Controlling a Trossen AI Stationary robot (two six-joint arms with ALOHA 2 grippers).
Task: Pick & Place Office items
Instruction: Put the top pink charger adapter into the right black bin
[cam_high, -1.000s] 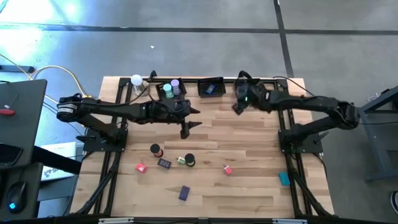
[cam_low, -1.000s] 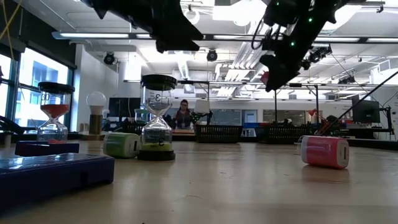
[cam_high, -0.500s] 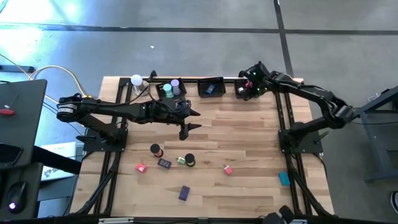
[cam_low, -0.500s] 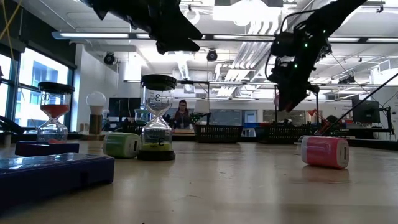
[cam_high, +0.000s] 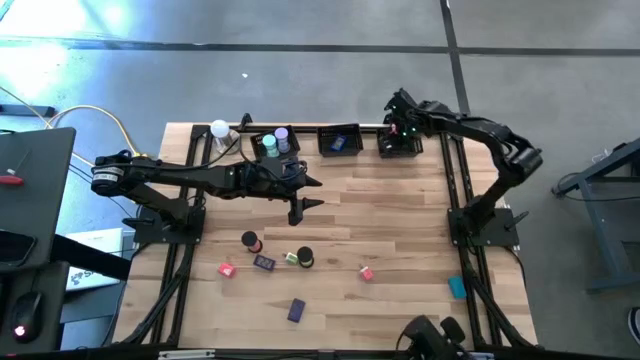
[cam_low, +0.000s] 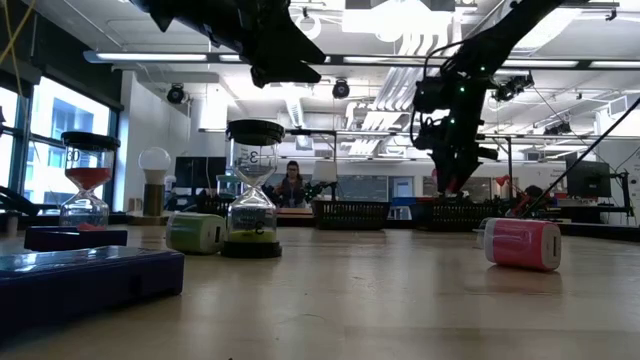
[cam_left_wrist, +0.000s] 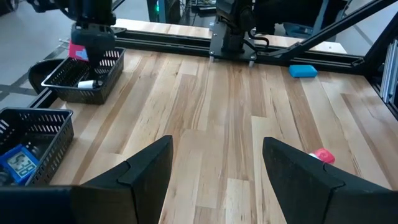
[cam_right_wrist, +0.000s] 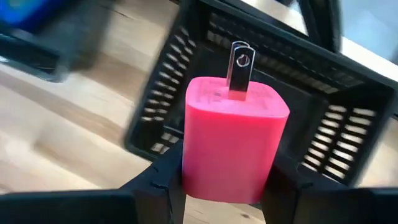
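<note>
My right gripper (cam_right_wrist: 227, 171) is shut on a pink block (cam_right_wrist: 230, 137) with a metal prong (cam_right_wrist: 240, 62). It hovers over the right black basket (cam_high: 400, 146) at the far edge. My left gripper (cam_left_wrist: 217, 152) hangs open above the table's middle, nothing between its fingers. Loose office items lie on the near half: a pink block (cam_high: 227, 269), a purple block (cam_high: 296, 310), a teal block (cam_high: 457, 287), a small pink piece (cam_high: 366, 272) and black rolls (cam_high: 249, 241). My right gripper pinches the pink block by two opposite sides (cam_right_wrist: 194, 168) between its two fingers. The fingers come from above, pointing steeply down. The prong end points away from the fingers, toward the basket's floor (cam_right_wrist: 348, 118). The block hangs clear of the basket.
Two more black baskets stand along the far edge: the middle one (cam_high: 340, 141) holds a blue item, the left one (cam_high: 275, 146) holds cylinders. A white ball lamp (cam_high: 219, 130) stands at the far left. Hourglasses (cam_low: 254, 190) rise among the loose items.
My right gripper has carried the pink block toward the table's far edge and over the right basket. It has sunk lower and tipped from slanting to steeply downward. The block stays in its fingers.
</note>
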